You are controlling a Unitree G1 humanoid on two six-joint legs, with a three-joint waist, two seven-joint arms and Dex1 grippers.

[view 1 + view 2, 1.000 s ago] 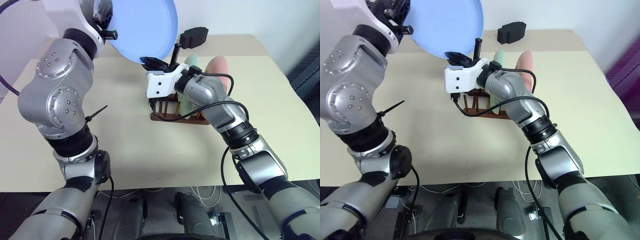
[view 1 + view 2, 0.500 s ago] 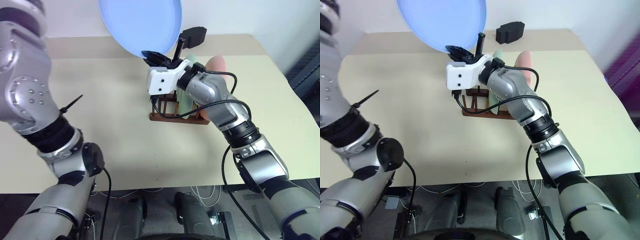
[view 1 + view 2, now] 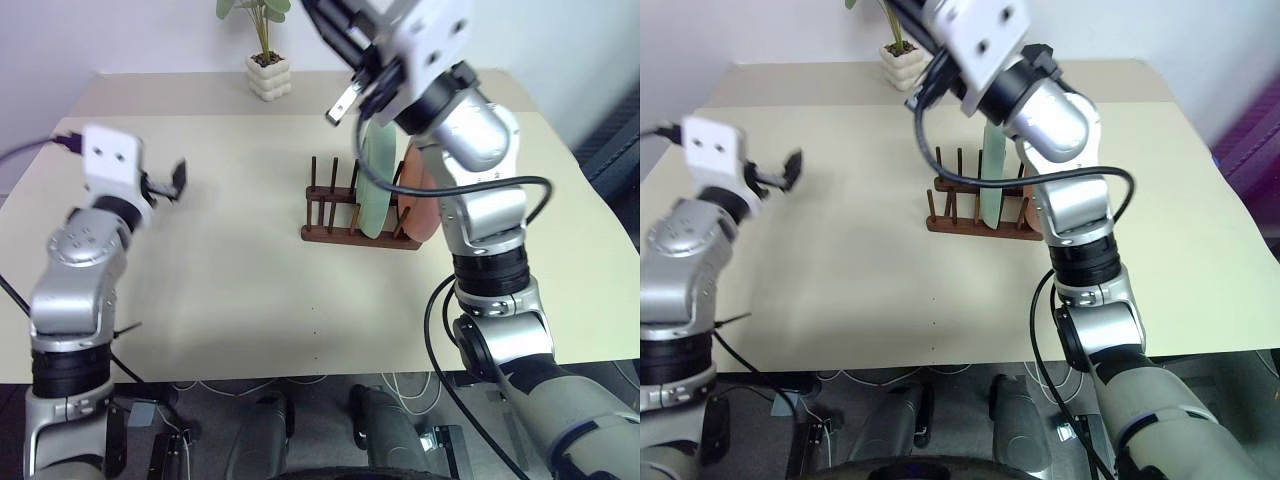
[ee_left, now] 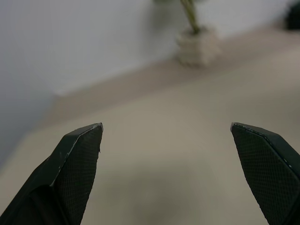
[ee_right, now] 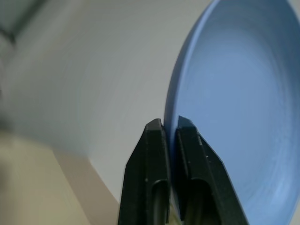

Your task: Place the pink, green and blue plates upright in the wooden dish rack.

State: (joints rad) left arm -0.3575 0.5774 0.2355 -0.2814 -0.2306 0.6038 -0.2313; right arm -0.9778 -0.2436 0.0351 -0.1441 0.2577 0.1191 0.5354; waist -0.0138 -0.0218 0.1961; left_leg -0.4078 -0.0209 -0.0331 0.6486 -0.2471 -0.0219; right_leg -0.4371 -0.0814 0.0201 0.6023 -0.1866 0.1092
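We see a pale table (image 3: 230, 260) with the wooden dish rack (image 3: 350, 215) standing on it, a little past the middle. The rack is dark brown, with thin pegs that point straight up.

Two plates already stand on edge in the rack. The green plate (image 3: 378, 180) sits between the pegs near the middle of the rack. The pink plate (image 3: 425, 205) stands just beside it, at the end of the rack on our right side, and our right arm hides part of it. On our left side the pegs have nothing between them.

The blue plate (image 5: 239, 117) is not in the rack. Our right gripper (image 5: 171, 136) holds it by the rim — the two black fingers are squeezed tight, one on each face of the plate's edge. The right arm is lifted high over the rack, with its white wrist box near the top of the head view. In the right wrist view the plate stands up past the fingers, in front of a pale wall.

Our left gripper (image 4: 166, 129) is out to the left over the bare table, well apart from the rack. Its fingers (image 4: 77, 154) are spread wide — nothing is between them.

At the far edge of the table stands a small plant in a white pot (image 3: 268, 75), well behind the rack.
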